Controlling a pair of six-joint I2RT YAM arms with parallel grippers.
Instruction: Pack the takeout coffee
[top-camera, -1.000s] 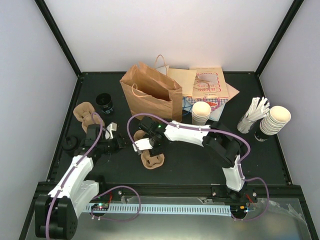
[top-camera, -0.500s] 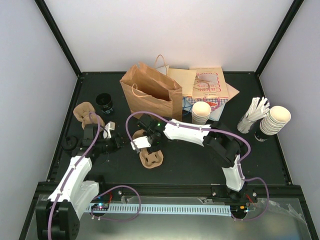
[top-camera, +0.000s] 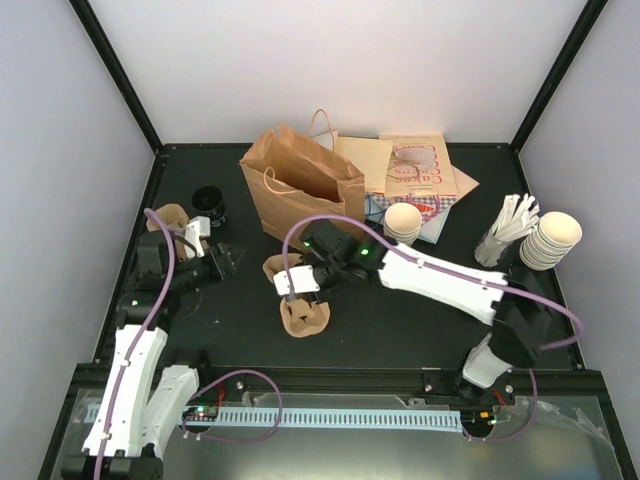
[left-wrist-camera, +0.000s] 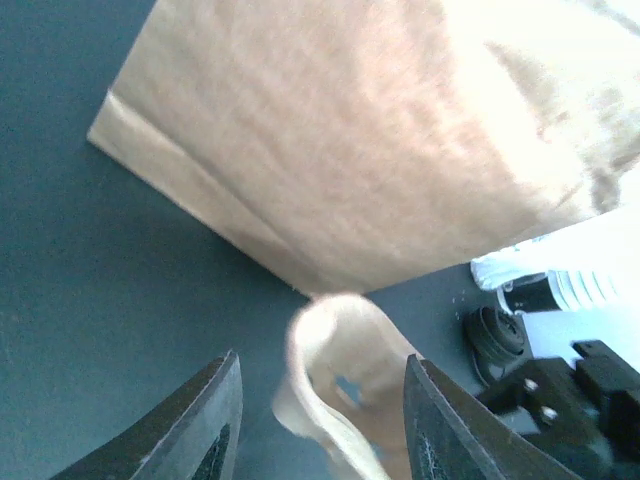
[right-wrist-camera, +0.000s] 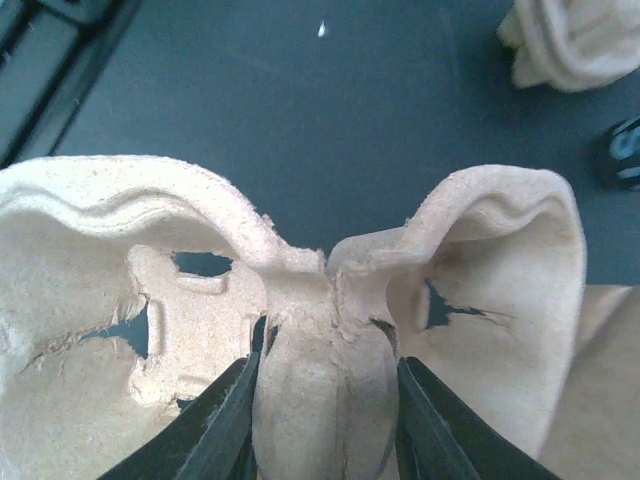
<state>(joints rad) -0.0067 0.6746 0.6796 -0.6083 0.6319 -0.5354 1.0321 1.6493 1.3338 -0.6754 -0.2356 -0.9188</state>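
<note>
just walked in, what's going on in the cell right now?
The right gripper is shut on the centre ridge of a pulp cup carrier, just in front of the brown paper bag. Both carrier wells look empty, so no cup is loaded yet. The left gripper is open and empty, pointed toward the carrier and the bag. The cream cups to the right of the bag have no gripper on them.

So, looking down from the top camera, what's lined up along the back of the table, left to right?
Small black container → brown paper bag → short stack of cream cups → bundle of white sticks → bigger cup stack.
</note>
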